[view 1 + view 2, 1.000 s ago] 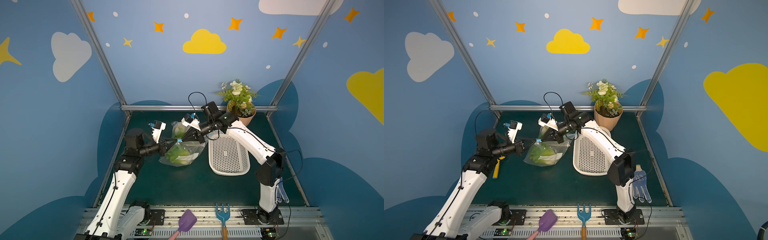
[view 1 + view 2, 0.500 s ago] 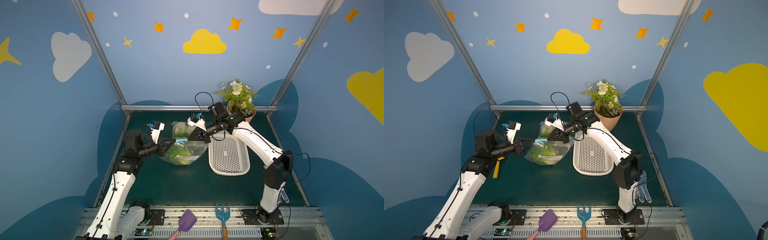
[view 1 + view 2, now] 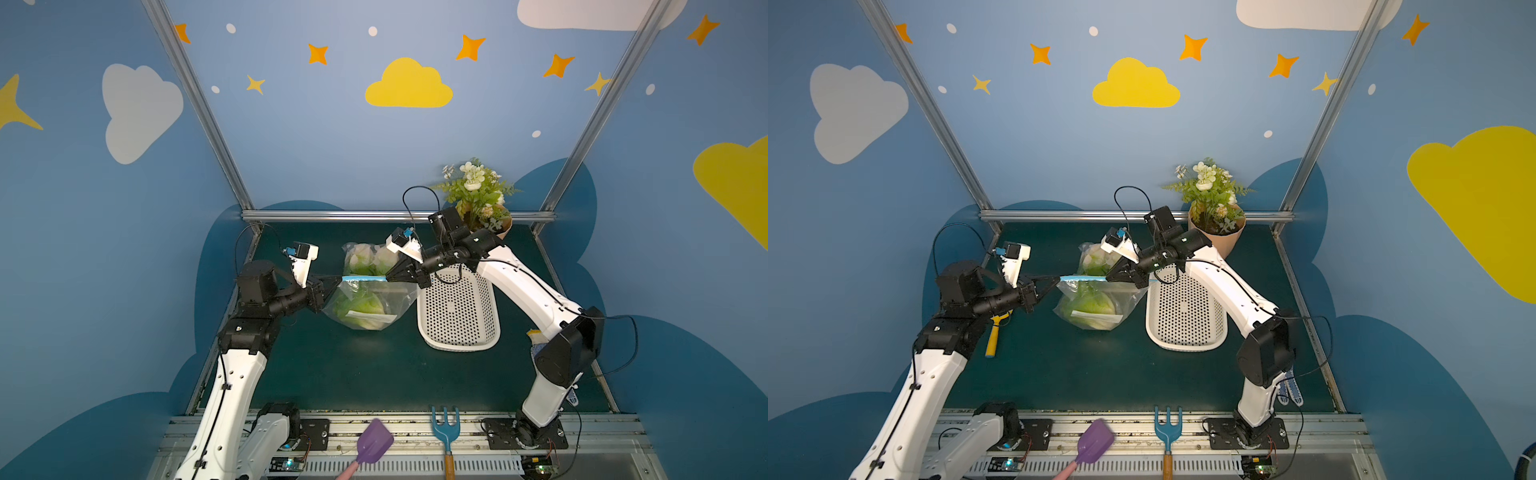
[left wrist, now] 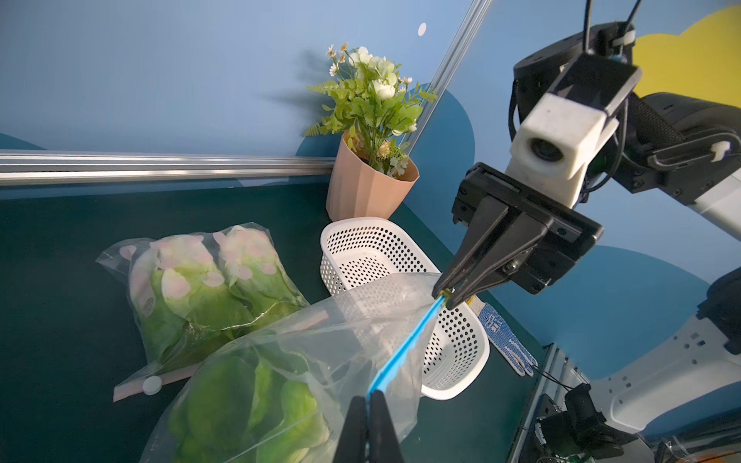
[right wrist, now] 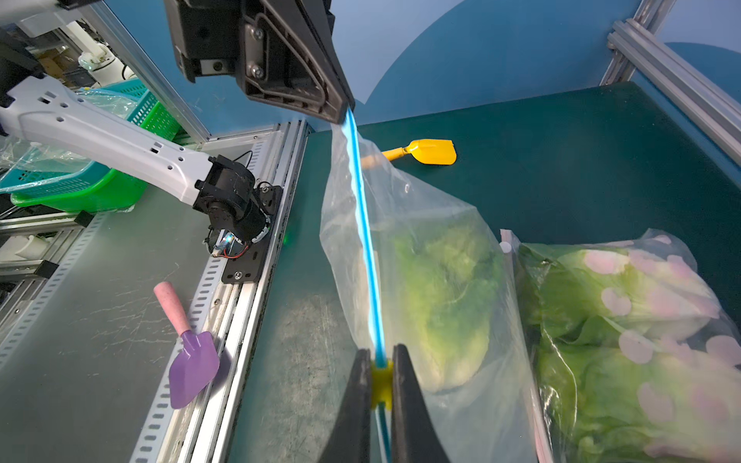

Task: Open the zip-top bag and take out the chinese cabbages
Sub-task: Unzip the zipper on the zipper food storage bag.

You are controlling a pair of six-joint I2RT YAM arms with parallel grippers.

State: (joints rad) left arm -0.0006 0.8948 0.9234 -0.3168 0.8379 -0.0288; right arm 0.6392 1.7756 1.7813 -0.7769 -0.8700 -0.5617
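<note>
Well to the left of the white basket (image 3: 457,307), past my left arm, a yellow scoop (image 3: 992,336) lies on the green mat (image 3: 353,374). Next comes my left gripper (image 3: 338,277). Its jaws are pressed together on the blue zip strip (image 3: 363,277), at the end farthest from the basket. The clear zip-top bag (image 3: 374,299) hangs from that strip, just beside the basket's left rim. The chinese cabbages (image 3: 359,305) sit inside it, their green leaves bulging against the plastic. I cannot tell whether the seal is open anywhere along its run. Behind that bag, also left of the basket, lies a second bag (image 3: 368,257) printed with pink dots and holding more greens. My right gripper (image 3: 388,276) is at the basket's back left corner. Its jaws pinch the yellow slider (image 5: 381,379) partway along the strip. The strip runs taut and straight between my two grips. A potted plant (image 3: 478,195) with white flowers stands just behind the basket's back right corner.
</note>
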